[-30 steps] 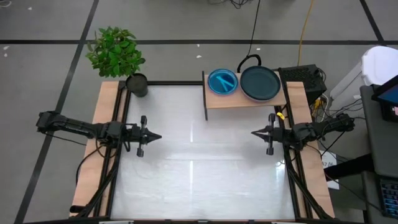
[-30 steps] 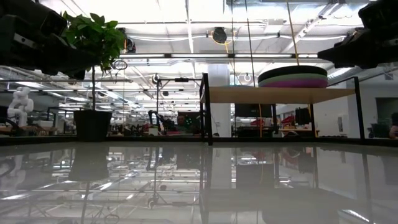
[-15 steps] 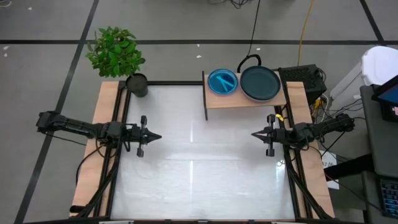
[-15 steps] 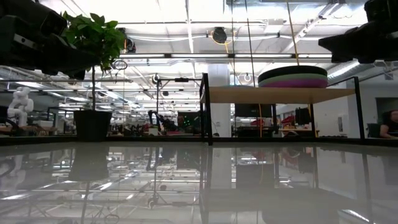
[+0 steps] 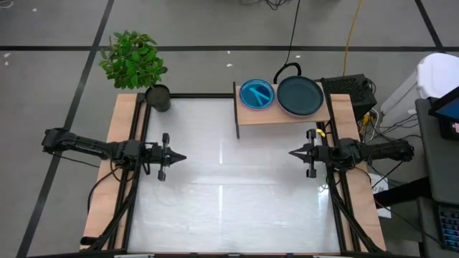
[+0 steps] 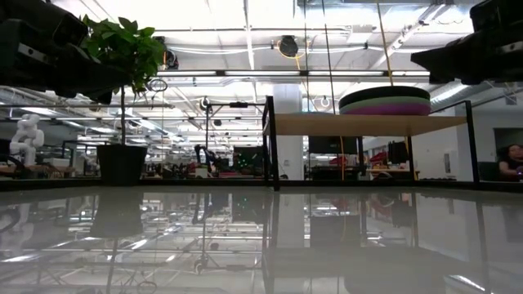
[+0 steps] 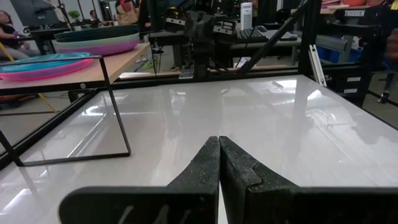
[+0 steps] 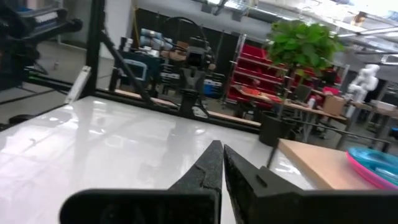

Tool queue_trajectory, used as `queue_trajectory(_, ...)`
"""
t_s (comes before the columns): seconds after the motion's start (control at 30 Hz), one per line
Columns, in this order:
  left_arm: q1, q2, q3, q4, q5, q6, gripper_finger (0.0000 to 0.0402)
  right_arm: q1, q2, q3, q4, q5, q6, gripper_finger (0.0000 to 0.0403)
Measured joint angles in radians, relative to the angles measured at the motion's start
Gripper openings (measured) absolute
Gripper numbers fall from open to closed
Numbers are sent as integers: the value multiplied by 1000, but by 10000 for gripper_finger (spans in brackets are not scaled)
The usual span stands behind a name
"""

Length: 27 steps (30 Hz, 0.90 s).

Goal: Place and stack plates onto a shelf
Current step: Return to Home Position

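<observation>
The right arm (image 5: 376,151) is being straightened towards rest, both jaws closed and empty; the plates (image 5: 299,95) are being left stacked on the shelf (image 5: 287,120) near the right jaws, stacking seemingly done

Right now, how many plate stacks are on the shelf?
2. One cyan-topped stack at the shelf end nearer the plant pot; one dark-topped stack at the other end. Plates lower in each stack are mostly hidden.
</observation>
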Motion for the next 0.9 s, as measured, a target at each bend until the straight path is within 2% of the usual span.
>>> queue_trajectory(0.43,0,0,0,20,0,-1,1,-93,0,0,-50,-25,63,0)
queue_trajectory(0.8,0,2,0,15,0,-3,1,-96,0,0,-63,-52,94,0)
queue_trajectory(0.9,0,2,0,15,0,-3,1,-96,0,0,-72,-94,94,0)
